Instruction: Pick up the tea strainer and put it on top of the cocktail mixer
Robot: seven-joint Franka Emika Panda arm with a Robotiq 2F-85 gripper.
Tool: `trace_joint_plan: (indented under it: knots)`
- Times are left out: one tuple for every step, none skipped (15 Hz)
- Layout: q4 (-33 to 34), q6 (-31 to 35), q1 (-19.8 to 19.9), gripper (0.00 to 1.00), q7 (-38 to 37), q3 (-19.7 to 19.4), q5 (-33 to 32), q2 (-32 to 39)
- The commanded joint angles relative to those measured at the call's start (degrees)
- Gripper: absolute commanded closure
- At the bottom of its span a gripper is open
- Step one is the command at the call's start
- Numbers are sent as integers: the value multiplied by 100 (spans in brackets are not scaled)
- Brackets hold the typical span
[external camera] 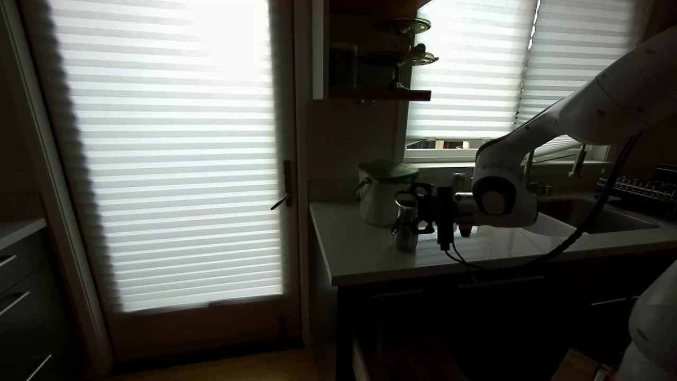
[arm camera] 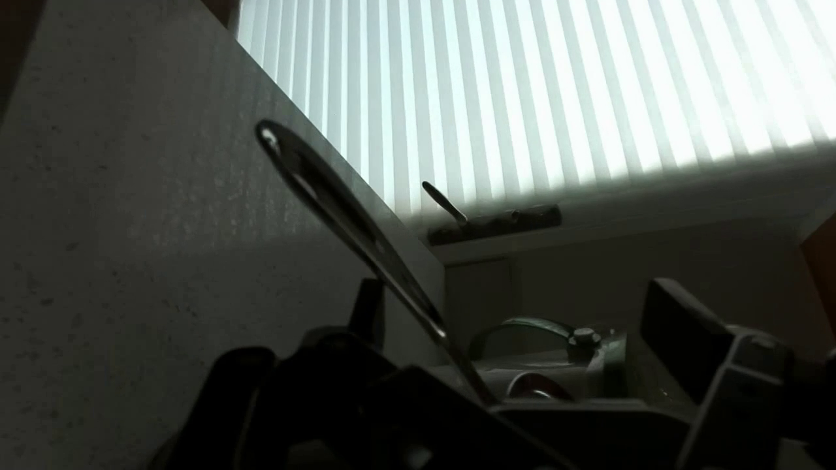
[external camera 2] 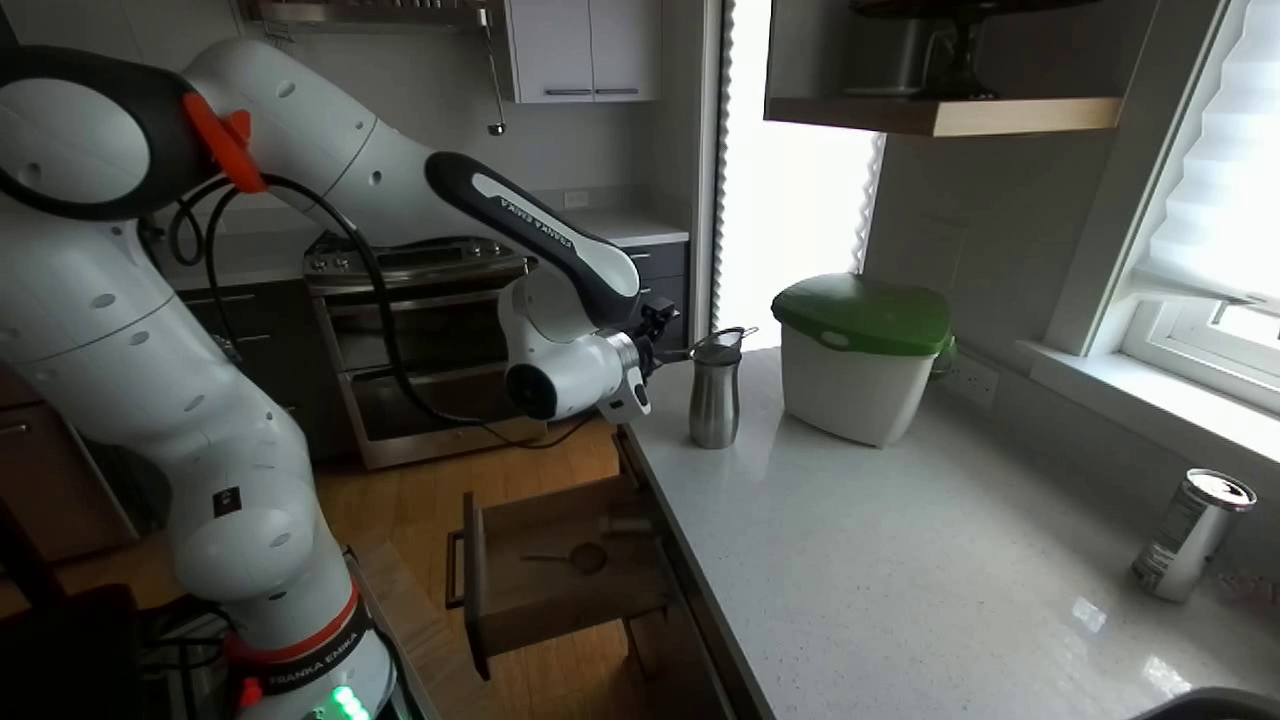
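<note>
The cocktail mixer (external camera 2: 714,402) is an upright grey metal cylinder on the counter near its end; it also shows in an exterior view (external camera: 406,233). The tea strainer (external camera 2: 716,352) lies across the mixer's top, its thin handle pointing towards my gripper. In the wrist view the metal handle (arm camera: 353,222) runs diagonally past the left finger, its looped end up left. My gripper (arm camera: 516,297) is beside the mixer with its fingers spread apart; it also shows in both exterior views (external camera: 423,208) (external camera 2: 655,338). Whether the handle touches a finger I cannot tell. The strainer's bowl is mostly hidden.
A white bin with a green lid (external camera 2: 858,362) stands close behind the mixer. A silver can (external camera 2: 1192,537) stands farther along the counter (external camera 2: 900,560). An open drawer (external camera 2: 560,570) below the counter holds a round-headed utensil. A shelf (external camera 2: 950,115) hangs above the bin.
</note>
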State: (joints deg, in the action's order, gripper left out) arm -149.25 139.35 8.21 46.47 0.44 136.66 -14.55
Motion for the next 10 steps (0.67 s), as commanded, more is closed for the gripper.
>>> trace_joint_plan:
  knots:
    - [-14,-44,42,0,-119,-18,-183,69]
    - [-12,-46,43,0,-114,-20,-183,78]
    - [-11,-48,43,0,-106,-22,-182,90]
    - [-10,-50,43,0,-102,-24,-183,101]
    - [-7,-41,44,0,-87,-24,-180,115]
    - [-9,-22,44,0,-84,-24,-190,123]
    - [-20,18,46,0,-90,-24,-212,111]
    - [-37,68,55,0,-74,-26,-236,73]
    - [-57,98,66,0,-71,-33,-273,19]
    - [-75,231,72,0,-128,-25,-417,-47]
